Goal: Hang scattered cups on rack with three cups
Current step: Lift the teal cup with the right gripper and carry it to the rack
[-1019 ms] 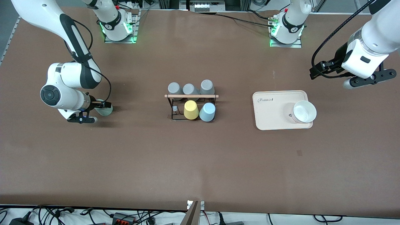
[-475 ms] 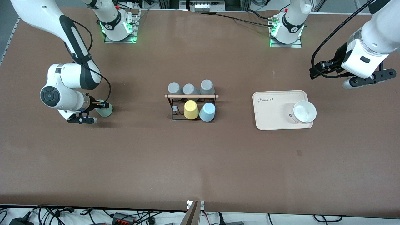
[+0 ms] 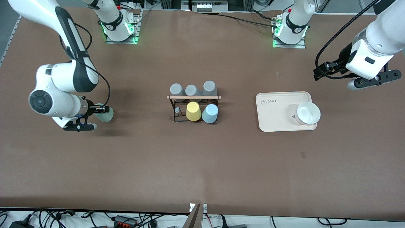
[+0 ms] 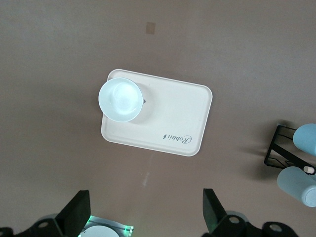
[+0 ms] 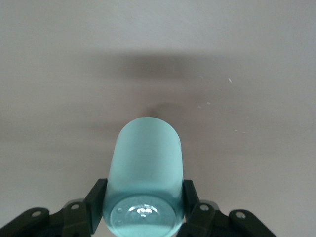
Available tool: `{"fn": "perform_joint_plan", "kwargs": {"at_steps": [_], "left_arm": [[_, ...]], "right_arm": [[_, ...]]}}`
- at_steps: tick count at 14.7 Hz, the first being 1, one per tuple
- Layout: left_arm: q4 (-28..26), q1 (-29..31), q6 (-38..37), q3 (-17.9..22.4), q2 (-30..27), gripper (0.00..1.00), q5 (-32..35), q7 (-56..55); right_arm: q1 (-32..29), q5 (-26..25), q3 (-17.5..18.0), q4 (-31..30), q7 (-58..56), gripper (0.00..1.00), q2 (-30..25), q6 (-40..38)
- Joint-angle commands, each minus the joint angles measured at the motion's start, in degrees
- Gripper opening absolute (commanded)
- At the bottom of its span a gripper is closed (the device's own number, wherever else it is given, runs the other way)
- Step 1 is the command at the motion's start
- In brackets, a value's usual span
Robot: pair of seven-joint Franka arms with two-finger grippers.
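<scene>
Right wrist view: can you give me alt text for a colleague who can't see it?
The right gripper is shut on a mint-green cup, one finger on each side, with bare brown table and the cup's shadow underneath.

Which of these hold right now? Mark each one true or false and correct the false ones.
1. The right gripper is shut on the mint-green cup. True.
2. The white bowl sits on the bare table. False: it sits on the cream tray.
3. The light blue cup is on the rack, beside the yellow cup. True.
4. The left gripper holds a grey cup. False: its fingers are open and empty, above the table.
</scene>
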Motion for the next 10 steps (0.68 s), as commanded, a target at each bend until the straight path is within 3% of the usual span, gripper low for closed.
{"fn": "perform_joint_plan", "kwargs": {"at_steps": [1, 6, 10], "left_arm": [[-0.13, 0.42, -0.79, -0.26, -0.91, 1.0, 0.36, 0.93], [-0.13, 0.42, -0.79, -0.26, -0.91, 1.0, 0.36, 0.93], [-0.13, 0.5, -0.79, -0.26, -0.99, 1.0, 0.36, 0.66]], "right_arm": [[2.12, 2.74, 0.48, 11.17, 0.33, 0.19, 2.73, -8.37], [10.37, 4.43, 0.49, 17.07, 1.28, 0.19, 3.09, -9.0], [16.18, 4.51, 0.49, 23.22, 12.17, 0.19, 6.6, -8.91]]}}
